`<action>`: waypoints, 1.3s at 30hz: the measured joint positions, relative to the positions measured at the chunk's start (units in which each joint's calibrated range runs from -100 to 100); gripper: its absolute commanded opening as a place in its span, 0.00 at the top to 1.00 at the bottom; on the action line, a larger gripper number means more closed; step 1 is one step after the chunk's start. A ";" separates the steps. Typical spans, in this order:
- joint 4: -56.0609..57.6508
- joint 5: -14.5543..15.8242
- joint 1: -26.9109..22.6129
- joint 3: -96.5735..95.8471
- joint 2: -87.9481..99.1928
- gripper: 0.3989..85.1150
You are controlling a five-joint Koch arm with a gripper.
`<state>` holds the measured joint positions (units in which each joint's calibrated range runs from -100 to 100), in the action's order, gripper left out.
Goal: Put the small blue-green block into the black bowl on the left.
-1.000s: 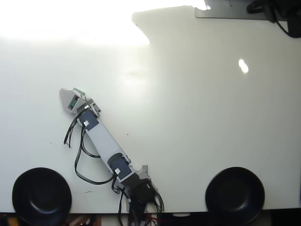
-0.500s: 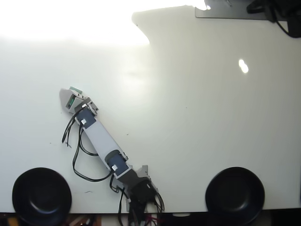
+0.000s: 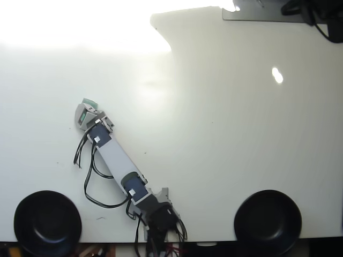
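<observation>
In the overhead view the small blue-green block shows as a teal sliver at the tip of my gripper, left of the table's centre. The grey arm reaches up and to the left from its base at the bottom edge. The jaws are drawn in close around the block, and most of it is hidden under them. The black bowl sits at the bottom left corner, well below the gripper and apart from it.
A second black bowl of the same look stands at the bottom right. The arm's base and loose black cables lie at the bottom edge. Strong glare washes out the top left of the white table.
The wide pointed jaw that stuck out to the left has swung in against the block. The gripper's tip now looks narrower, and it has shifted slightly right.
</observation>
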<state>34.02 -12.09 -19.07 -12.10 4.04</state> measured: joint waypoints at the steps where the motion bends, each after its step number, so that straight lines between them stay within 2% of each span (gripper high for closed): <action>1: 0.00 -0.05 0.00 0.00 0.25 0.97; 6: 1.32 -0.10 -0.44 0.00 6.69 0.97; 12: 5.84 0.15 -3.42 -0.09 18.69 0.97; 26: 13.90 0.24 -15.04 1.66 42.93 0.97; 39: 11.11 -12.06 -26.08 2.86 50.38 0.96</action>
<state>45.13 -24.15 -45.15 -9.23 54.42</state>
